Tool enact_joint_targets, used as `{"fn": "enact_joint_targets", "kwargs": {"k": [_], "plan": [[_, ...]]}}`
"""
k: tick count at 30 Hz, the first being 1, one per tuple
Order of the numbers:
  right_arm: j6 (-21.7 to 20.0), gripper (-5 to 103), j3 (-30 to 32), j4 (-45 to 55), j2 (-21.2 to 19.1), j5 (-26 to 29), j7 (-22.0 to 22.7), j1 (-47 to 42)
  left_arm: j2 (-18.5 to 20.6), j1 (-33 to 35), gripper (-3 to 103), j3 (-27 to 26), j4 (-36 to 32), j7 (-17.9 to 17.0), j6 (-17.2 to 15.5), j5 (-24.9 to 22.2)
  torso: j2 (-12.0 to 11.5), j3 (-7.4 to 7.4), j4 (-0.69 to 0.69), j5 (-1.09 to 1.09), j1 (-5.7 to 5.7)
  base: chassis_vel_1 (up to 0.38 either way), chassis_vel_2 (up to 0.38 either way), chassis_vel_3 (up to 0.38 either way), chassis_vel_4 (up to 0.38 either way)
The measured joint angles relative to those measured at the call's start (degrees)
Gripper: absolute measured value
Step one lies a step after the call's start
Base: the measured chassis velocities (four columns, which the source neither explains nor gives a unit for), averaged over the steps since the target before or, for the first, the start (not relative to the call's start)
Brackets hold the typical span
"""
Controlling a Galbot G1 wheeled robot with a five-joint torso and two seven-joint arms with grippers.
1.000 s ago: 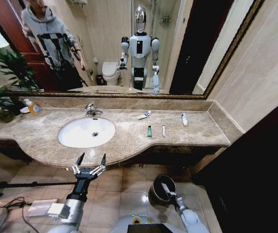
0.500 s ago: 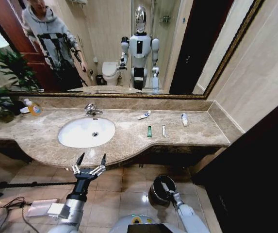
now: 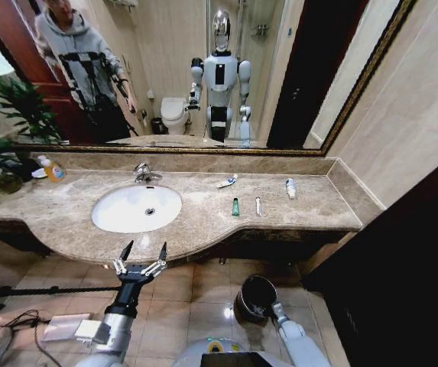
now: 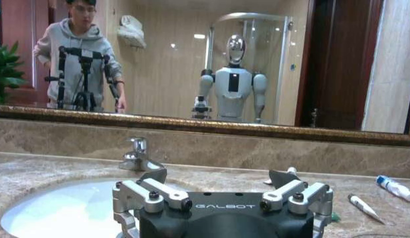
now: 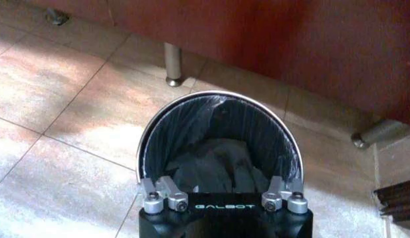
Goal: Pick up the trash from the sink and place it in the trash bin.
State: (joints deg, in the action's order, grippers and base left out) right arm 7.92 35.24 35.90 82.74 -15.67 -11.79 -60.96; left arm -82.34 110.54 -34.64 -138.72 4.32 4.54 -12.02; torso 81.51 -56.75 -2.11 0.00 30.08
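Left gripper point(image 3: 141, 257) hovered with fingers spread before the marble desk point(image 3: 66, 222), facing the glossy white oval sink point(image 3: 136, 208); trash lay well right: green bottle point(image 3: 235, 206), thin white stick point(image 3: 258, 206), blue-ended tube point(image 3: 227, 181). Right gripper point(image 5: 224, 194), fingers about half open and still opening, hung over the round black trash bin point(image 5: 221, 130) on the floor.

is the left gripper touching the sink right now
Apart. In the head view the left gripper, fingers spread open, hangs in front of the counter's front edge, with a strip of marble between it and the sink.
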Motion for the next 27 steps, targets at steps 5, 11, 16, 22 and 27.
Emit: {"fn": "enact_joint_targets", "kwargs": {"k": [5, 11, 16, 22, 27], "plan": [[0.02, 88, 0.01, 2.26, -0.04, -0.16, 0.02, -1.25, 0.00, 0.00, 100, 0.00, 0.00, 0.00, 0.00, 0.00, 0.00, 0.00, 0.00, 0.00, 0.00, 0.000, 0.000, 0.000, 0.000], [1.46, 100, 0.17, 10.59, -0.91, 2.05, 0.78, -6.83, 0.00, 0.00, 100, 0.00, 0.00, 0.00, 0.00, 0.00, 0.00, 0.00, 0.00, -0.01, 0.00, 0.000, 0.000, 0.000, 0.000], [-0.02, 100, -0.25, 21.13, -2.03, 5.56, 0.79, -13.29, 0.00, 0.00, 100, 0.00, 0.00, 0.00, 0.00, 0.00, 0.00, 0.00, 0.01, 0.01, -0.01, 0.000, 0.000, 0.000, 0.000], [3.66, 100, 1.01, 28.16, -2.24, 8.81, 2.17, -17.20, 0.00, 0.00, 100, 0.00, 0.00, 0.00, 0.00, 0.00, 0.00, 0.00, 0.00, 0.00, 0.00, 0.000, 0.000, 0.000, 0.000], [9.96, 100, 2.35, 32.58, -2.02, 10.46, 4.36, -20.01, 0.00, 0.00, 100, 0.00, 0.00, 0.00, 0.00, 0.00, 0.00, 0.00, 0.00, 0.00, 0.00, 0.000, 0.000, 0.000, 0.000]]}}
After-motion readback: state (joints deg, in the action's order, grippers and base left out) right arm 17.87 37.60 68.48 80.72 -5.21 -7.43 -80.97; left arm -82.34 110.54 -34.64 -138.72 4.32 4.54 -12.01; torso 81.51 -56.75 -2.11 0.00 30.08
